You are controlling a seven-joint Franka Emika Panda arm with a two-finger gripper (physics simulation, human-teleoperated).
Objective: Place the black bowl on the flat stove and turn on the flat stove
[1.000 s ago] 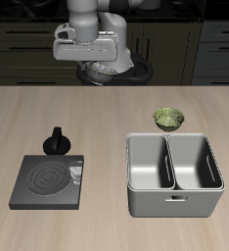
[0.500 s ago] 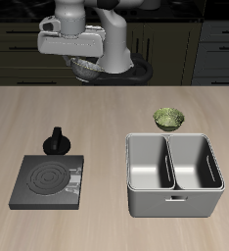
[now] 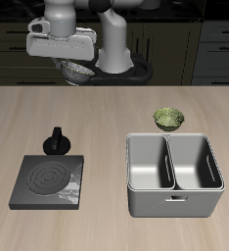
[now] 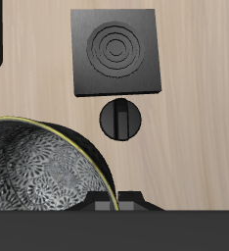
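We logged the table (image 3: 107,118) first: broad bare wood between the fixtures, plenty of room to come down. The grey two-compartment basin (image 3: 173,175) sat near the front edge, well apart from the flat stove (image 3: 49,182), whose rings were grey (not glowing). A black knob (image 3: 56,142) stood just behind the stove, so we judged a descent should stay over the rings and clear of it. The olive-green bowl (image 3: 168,119) sat behind the basin, out of the path. The gripper (image 3: 75,67) hung high above the table's back, clamped on the black bowl (image 4: 43,181) at its rim. We judged the bowl light, rigid and glossy, likely to slip or tilt in a rim pinch; it wanted a slow, level lowering.
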